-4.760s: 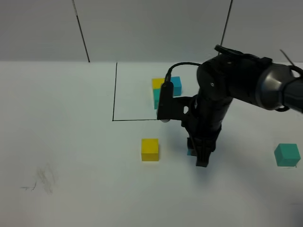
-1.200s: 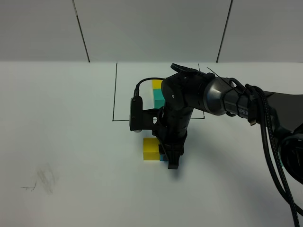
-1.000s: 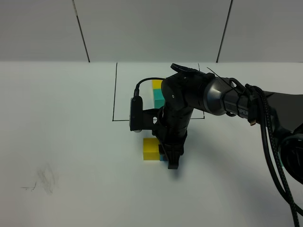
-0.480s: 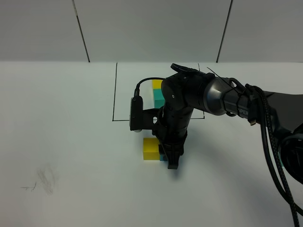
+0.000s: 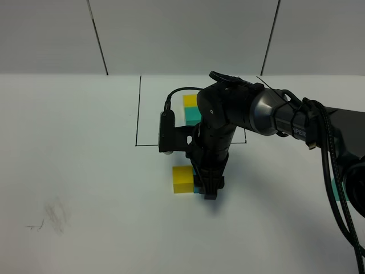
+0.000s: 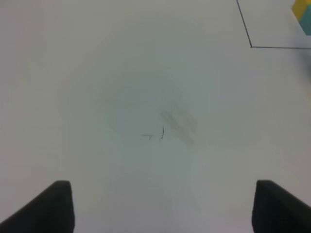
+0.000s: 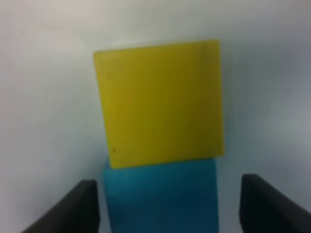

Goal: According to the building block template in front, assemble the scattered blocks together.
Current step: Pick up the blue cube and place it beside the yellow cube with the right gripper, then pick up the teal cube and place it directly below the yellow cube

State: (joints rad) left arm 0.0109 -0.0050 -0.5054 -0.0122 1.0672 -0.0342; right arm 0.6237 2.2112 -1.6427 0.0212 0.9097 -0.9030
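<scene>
On the tabletop (image 5: 85,171), just in front of the building block template (image 5: 191,108): right jaws astride the blue block (image 7: 160,199).
The right jaws are seen parted, gripping nothing. The blue block lies directly between them, set flush against the yellow block (image 7: 159,102). It is a cube, so no long axis. The teal block (image 5: 339,191) lies well apart to the right, nearer the right arm. The left jaws are open over bare tabletop.

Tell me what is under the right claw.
A blue block, touching the yellow block. From the high camera the arm covers most of it; the wrist view cuts off part of it.
</scene>
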